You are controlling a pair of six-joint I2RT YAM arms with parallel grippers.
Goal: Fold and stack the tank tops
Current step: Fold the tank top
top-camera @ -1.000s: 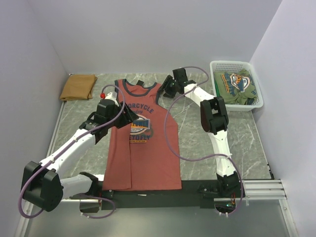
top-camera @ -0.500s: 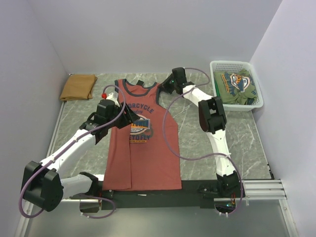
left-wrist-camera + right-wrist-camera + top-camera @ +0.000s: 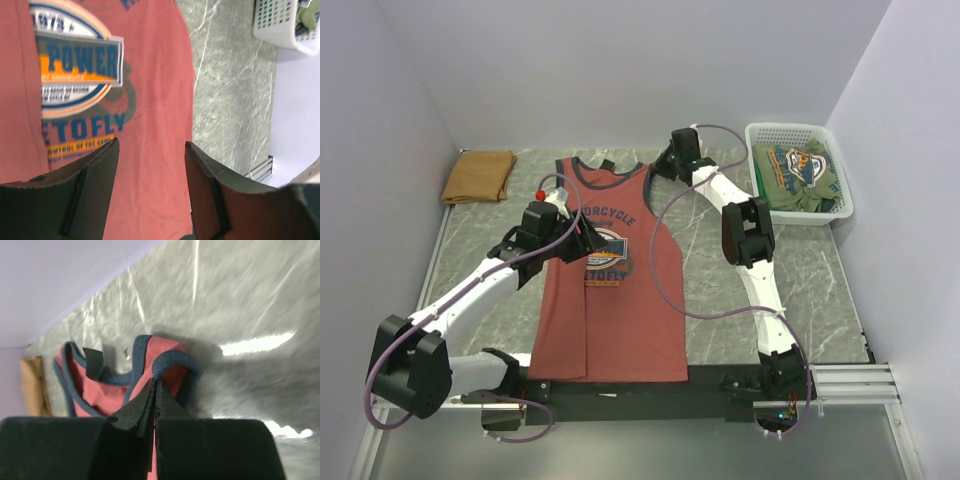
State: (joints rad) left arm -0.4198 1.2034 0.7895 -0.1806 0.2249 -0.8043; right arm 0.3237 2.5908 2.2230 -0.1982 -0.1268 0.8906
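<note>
The red tank top (image 3: 620, 310) lies flat and face up on the table (image 3: 740, 300), to the left of the white basket (image 3: 790, 130), its neck level with the basket and its hem well nearer the arms' bases than the basket is. The tan tank top (image 3: 478, 176) sits folded much farther left of the basket, well apart from the red one. The right gripper (image 3: 155, 385), between the basket and the red top, has its fingers pressed together and seems to pinch the shoulder strap (image 3: 172, 360) on the basket side. The left gripper (image 3: 151, 145) hangs over the chest print with its fingers spread and nothing between them. The cloth looks thin, light and limp, so it will likely sag and wrinkle when lifted and drag on the table. The sturdier holds are probably the trimmed straps and the hem corners, taken as a matched pair to keep an edge taut.
</note>
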